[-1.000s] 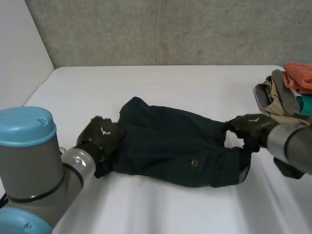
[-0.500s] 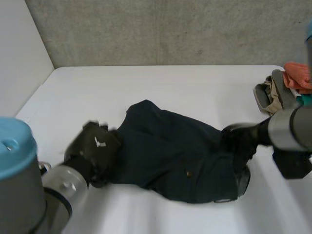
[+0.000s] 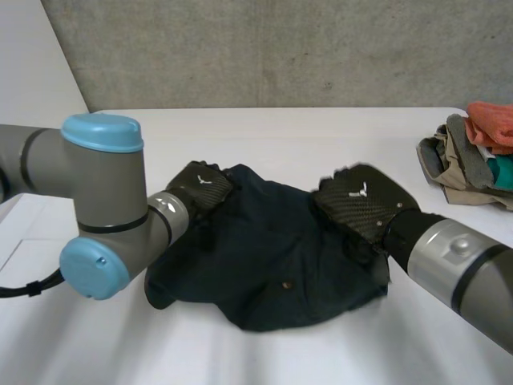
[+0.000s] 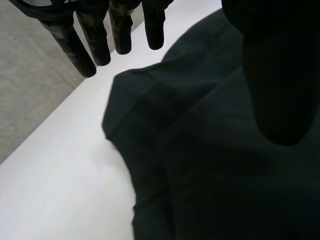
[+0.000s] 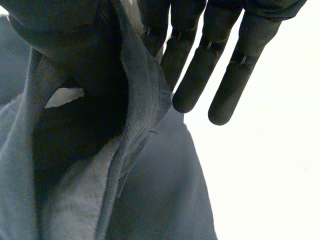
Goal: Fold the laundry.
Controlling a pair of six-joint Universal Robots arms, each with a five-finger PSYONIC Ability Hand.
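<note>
A dark navy garment (image 3: 272, 257) lies bunched in the middle of the white table (image 3: 321, 132). My left hand (image 3: 199, 186) rests at the garment's far left edge. In the left wrist view its fingers (image 4: 82, 50) are straight and spread over the cloth (image 4: 210, 165), holding nothing. My right hand (image 3: 361, 204) sits on the garment's right part, which is drawn toward the middle. In the right wrist view a seamed edge of the cloth (image 5: 135, 115) runs up between the thumb and the fingers (image 5: 200, 75), which pinch it.
A pile of mixed clothes (image 3: 473, 152), orange, beige and grey, sits at the table's far right edge. A grey wall stands behind the table. Bare tabletop lies in front of and behind the garment.
The right hand closed on the garment's right end and carried it left toward the middle. The left hand let go, opened and moved inward. The garment went from stretched out to bunched.
</note>
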